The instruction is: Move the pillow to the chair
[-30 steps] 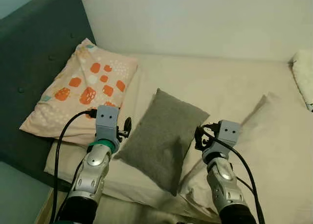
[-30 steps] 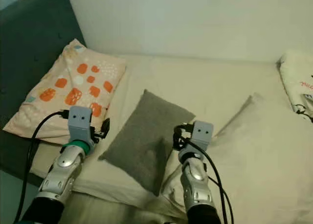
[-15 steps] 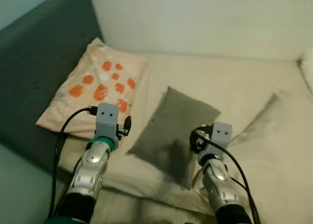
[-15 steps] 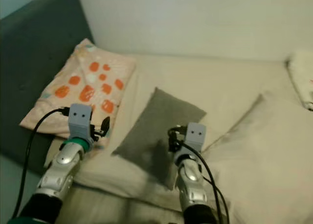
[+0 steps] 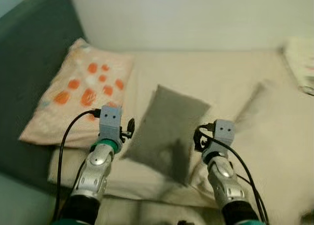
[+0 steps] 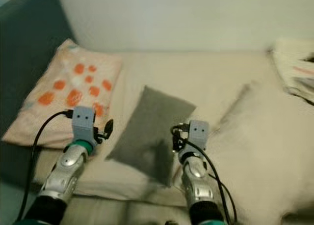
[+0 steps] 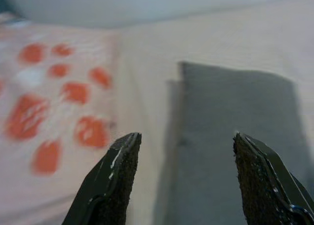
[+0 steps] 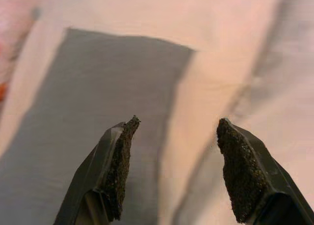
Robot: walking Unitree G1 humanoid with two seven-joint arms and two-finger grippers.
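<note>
Since the earlier frames the camera has swung, so the whole scene sits shifted and slightly blurred; both arms keep their places on either side of the grey pillow (image 5: pixel 169 129), and the pillow itself lies as before. It rests flat on the cream bed (image 5: pixel 221 77), its long axis running diagonally, between the spotted pillow (image 5: pixel 78 90) on the robot's left and a cream pillow (image 5: pixel 279 126) on its right. The spotted pillow, pink with orange marks, leans against the dark teal headboard (image 5: pixel 29 48). A pale wall (image 5: pixel 186 14) closes the far side of the bed.

Left gripper (image 7: pixel 179 178): held just above the grey pillow's left edge, fingers spread wide, nothing between them; beneath them lie the pillow's edge and the strip of sheet separating it from the spotted pillow.

Right gripper (image 8: pixel 171 173): held above the grey pillow's right edge, fingers likewise spread wide and holding nothing; one finger (image 8: pixel 117 173) stands over grey fabric, the other over cream bedding.

Whether either gripper touches the pillow cannot be told.
</note>
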